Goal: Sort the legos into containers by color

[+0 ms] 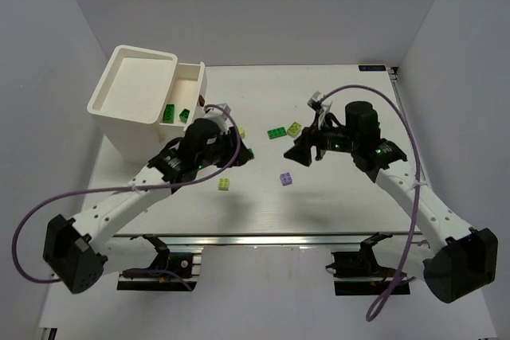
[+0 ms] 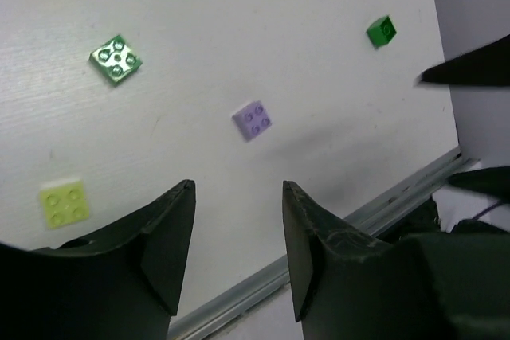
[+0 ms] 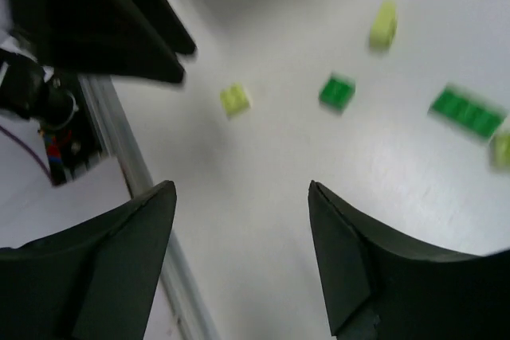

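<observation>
The cream-white box (image 1: 135,89) stands at the far left with one drawer (image 1: 191,77) pulled open; two green legos (image 1: 170,113) lie in it. Loose legos lie mid-table: a long green one (image 1: 276,133), yellow-green ones (image 1: 294,128) (image 1: 225,185) and a lavender one (image 1: 285,179). My left gripper (image 1: 239,150) is open and empty above the table; its wrist view shows the lavender lego (image 2: 253,120), a dark green lego (image 2: 116,59) and a yellow-green lego (image 2: 65,203) ahead of the left gripper (image 2: 237,189). My right gripper (image 1: 303,153) (image 3: 241,187) is open and empty, with yellow-green (image 3: 234,99) and green (image 3: 337,91) legos beyond it.
Grey walls enclose the table on three sides. A metal rail (image 1: 263,238) runs along the near edge and also shows in the left wrist view (image 2: 319,248). A lavender lego (image 1: 224,109) lies mid-table. Purple cables (image 1: 48,205) loop off both arms.
</observation>
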Action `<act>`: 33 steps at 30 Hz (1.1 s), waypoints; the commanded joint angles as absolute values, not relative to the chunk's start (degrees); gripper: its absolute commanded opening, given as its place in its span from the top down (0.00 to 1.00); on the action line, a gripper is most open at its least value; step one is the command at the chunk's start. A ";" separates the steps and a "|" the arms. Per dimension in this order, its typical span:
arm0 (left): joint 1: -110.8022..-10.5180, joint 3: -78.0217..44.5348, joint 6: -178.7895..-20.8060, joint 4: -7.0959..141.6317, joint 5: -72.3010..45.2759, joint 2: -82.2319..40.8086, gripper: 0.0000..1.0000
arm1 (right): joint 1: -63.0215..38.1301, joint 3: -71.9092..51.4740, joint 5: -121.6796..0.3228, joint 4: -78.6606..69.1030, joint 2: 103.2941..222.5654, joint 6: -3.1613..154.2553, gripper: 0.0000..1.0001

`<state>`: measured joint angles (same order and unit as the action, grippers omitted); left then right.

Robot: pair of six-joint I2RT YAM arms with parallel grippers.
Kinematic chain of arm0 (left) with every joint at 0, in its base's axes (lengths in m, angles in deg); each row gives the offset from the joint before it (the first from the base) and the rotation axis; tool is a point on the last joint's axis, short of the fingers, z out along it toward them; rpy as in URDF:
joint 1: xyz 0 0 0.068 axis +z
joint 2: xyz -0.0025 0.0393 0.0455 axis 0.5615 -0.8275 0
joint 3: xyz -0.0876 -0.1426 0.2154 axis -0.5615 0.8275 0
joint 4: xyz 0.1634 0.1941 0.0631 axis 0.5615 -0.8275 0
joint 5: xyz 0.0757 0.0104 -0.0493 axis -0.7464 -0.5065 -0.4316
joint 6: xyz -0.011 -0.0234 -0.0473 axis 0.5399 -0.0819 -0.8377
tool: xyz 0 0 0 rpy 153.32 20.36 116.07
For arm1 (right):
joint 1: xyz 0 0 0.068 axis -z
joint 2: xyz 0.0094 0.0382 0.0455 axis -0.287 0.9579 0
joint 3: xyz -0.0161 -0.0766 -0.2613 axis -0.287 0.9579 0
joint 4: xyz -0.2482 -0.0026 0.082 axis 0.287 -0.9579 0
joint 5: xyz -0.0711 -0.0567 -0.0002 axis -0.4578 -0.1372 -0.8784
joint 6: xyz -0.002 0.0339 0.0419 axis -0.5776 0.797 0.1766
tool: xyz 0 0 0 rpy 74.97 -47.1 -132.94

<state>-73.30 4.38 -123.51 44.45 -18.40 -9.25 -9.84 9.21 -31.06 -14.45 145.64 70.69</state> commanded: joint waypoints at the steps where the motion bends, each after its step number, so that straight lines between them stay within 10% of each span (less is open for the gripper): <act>1: -76.78 -5.71 -128.46 39.60 -28.61 -15.77 0.42 | -4.70 14.08 -23.50 -20.44 144.96 69.00 0.26; 13: -84.79 -35.35 -139.10 14.55 -58.58 -49.34 0.27 | 3.50 18.74 -23.76 -19.92 142.59 64.87 0.24; 33: -82.51 -40.72 -142.45 12.34 -60.01 -62.46 0.21 | 6.84 19.80 -21.56 -19.30 139.33 66.09 0.24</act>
